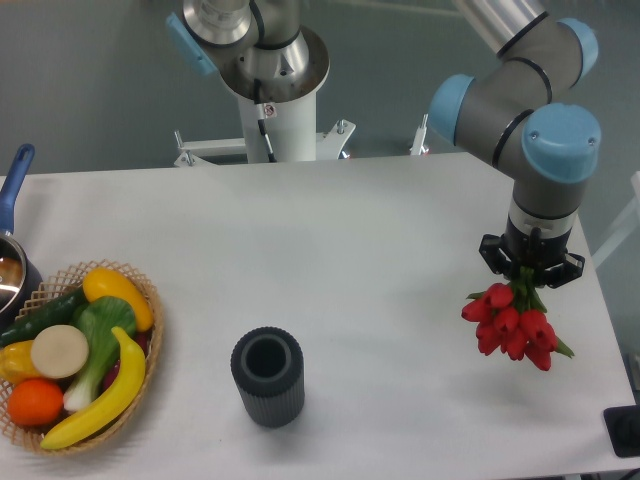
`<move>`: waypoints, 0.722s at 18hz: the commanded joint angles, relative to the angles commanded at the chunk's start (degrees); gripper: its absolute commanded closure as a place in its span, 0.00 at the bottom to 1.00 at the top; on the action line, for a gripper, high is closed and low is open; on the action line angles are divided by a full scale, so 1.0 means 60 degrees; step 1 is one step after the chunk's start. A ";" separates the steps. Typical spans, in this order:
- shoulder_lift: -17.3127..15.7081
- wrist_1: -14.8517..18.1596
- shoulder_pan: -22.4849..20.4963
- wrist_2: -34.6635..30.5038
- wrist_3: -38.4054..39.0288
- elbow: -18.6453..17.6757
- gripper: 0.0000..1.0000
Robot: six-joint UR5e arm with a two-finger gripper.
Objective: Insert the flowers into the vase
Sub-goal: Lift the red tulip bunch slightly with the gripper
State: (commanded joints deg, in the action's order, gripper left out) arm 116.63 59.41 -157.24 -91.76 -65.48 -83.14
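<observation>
Camera view: the gripper (531, 268) pinches the flowers (512, 326) by their stems at the table's (350, 250) right side, buds hanging down. The vase (267, 376) stands upright, well apart, near a basket (150, 345) of produce.

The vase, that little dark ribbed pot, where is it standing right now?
The vase stands upright near the table's front edge, just right of the wicker basket of fruit and vegetables. It is far left of the red tulips hanging from the tool.
</observation>
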 joint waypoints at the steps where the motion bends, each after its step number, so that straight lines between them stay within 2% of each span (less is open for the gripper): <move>1: 0.0000 0.0000 0.0000 0.0000 0.0000 0.0000 1.00; 5: -0.0073 -0.0029 0.0015 0.0131 0.0029 0.0044 1.00; 7: -0.0103 -0.0088 0.0058 0.0554 0.0059 0.0117 1.00; 10: -0.0088 -0.0380 0.0117 0.1491 0.0102 0.0175 1.00; 13: -0.0219 -0.0629 0.0146 0.2866 0.0335 0.0263 1.00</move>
State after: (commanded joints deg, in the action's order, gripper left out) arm 115.32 55.64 -156.36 -74.56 -63.47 -81.57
